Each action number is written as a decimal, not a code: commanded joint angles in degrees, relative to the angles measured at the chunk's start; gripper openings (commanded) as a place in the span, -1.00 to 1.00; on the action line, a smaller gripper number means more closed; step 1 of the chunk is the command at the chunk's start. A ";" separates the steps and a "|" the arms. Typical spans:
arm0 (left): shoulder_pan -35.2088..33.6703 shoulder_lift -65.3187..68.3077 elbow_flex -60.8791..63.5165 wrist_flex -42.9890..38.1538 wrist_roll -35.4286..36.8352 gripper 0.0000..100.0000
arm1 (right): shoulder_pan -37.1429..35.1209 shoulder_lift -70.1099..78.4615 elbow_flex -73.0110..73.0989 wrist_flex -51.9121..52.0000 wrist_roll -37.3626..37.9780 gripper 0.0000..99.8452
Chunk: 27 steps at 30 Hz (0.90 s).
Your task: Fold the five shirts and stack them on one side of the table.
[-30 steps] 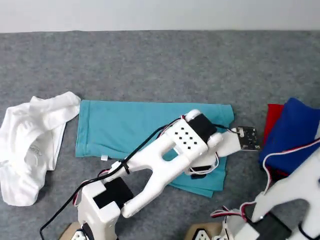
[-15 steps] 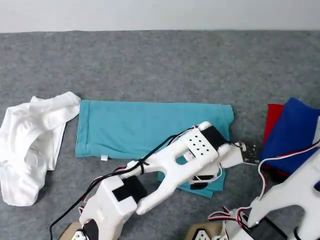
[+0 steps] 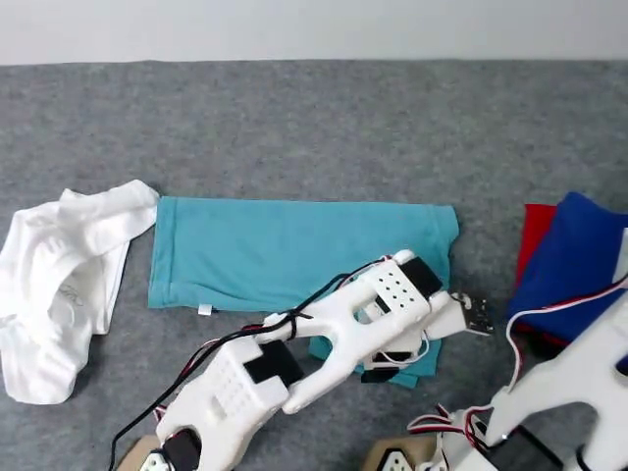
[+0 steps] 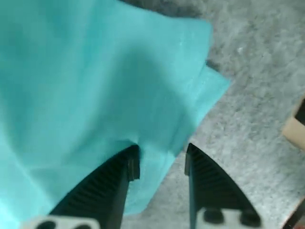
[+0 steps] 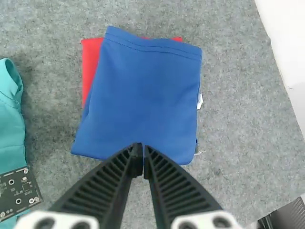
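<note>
A teal shirt [image 3: 285, 250] lies folded lengthwise across the middle of the table. My left gripper [image 3: 391, 365] is down at its near right corner. In the left wrist view that gripper [image 4: 159, 160] is open, with the teal shirt's [image 4: 86, 95] edge lying between its fingers [image 4: 125, 167]. A crumpled white shirt [image 3: 59, 280] sits at the left. At the right, a folded blue shirt [image 3: 574, 260] rests on a folded red shirt [image 3: 535, 231]. My right gripper [image 5: 141, 153] is shut and empty over the near edge of the blue shirt [image 5: 143, 95].
The grey carpet-like table top [image 3: 324, 128] stretches open behind the teal shirt. The left arm's circuit board [image 3: 476, 312] sticks out between the teal shirt and the blue-red stack. The right arm [image 3: 564, 378] stands at the near right corner.
My left arm has swung toward the table's near edge, bringing its gripper down to the teal shirt's near right corner. The right arm has hardly shifted.
</note>
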 commanded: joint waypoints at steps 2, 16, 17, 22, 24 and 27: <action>-0.88 1.41 -2.07 -1.41 1.85 -0.67 | 0.66 -1.89 -0.26 2.24 0.44 -0.97; -1.32 1.14 -5.85 -3.43 2.99 -0.99 | 0.66 -1.98 -0.26 2.24 0.44 -0.98; -1.58 0.62 -6.64 -2.29 2.99 -0.99 | 0.66 -1.98 -0.26 2.24 0.44 -0.98; -2.81 -2.90 -10.68 -0.97 3.08 -0.99 | 0.66 -1.98 -0.26 2.24 0.35 -0.98; -4.66 -3.25 -12.70 -1.05 3.16 -0.99 | 0.66 -1.98 -0.26 2.24 0.44 -0.98; -8.00 -3.16 -16.40 -1.05 3.25 -0.99 | 0.66 -1.98 -0.26 2.24 0.62 -0.98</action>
